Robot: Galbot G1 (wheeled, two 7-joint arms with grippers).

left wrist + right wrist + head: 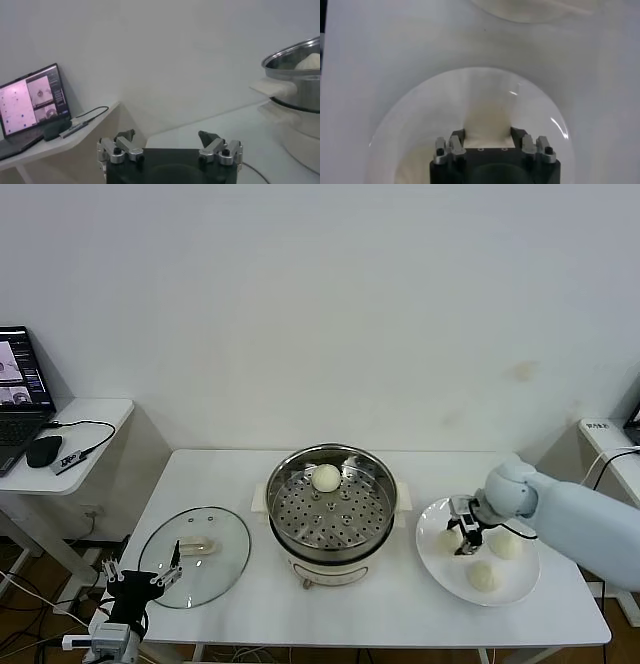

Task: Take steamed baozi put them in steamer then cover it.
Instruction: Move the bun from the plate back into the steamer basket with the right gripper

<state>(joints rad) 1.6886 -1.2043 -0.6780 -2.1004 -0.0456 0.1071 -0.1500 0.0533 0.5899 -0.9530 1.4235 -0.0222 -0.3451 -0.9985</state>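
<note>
Right arm (pixel 575 519) shows a smooth, pale blue-white shell with a rounded joint at the wrist. Its right pincer (pixel 465 536) is black-bodied with silvery metal knuckles and dark screws. Left pincer (pixel 170 145) matches: black block, silver hinged links, dark tips, on a pale grey wrist.
</note>
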